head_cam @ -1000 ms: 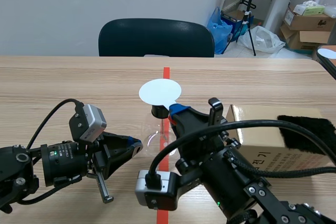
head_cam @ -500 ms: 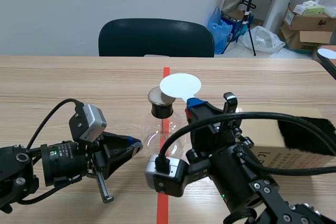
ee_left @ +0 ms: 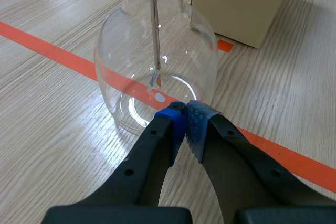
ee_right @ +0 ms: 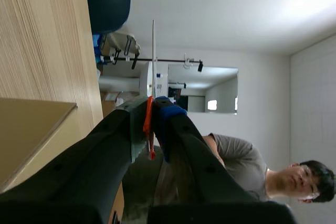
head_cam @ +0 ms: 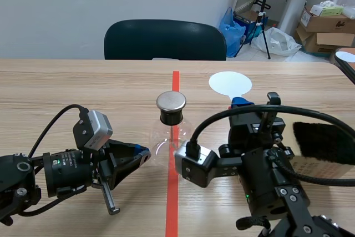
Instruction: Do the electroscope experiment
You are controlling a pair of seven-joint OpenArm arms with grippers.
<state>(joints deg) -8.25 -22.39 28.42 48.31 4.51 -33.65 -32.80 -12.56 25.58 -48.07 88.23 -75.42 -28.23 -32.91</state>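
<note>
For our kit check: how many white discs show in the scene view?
2. One disc is held in the right fingers, right of the flask; a second disc lies at the far right edge. Others may be hidden.

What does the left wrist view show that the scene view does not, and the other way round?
Only the left wrist view: the small leaves at the lower end of the thin rod inside the flask.
Only the scene view: the flask's metal cap, the white disc held in the right fingers, the black cloth and the chair.
Both: the flask, the left fingers shut beside it, the box and the orange tape.
</note>
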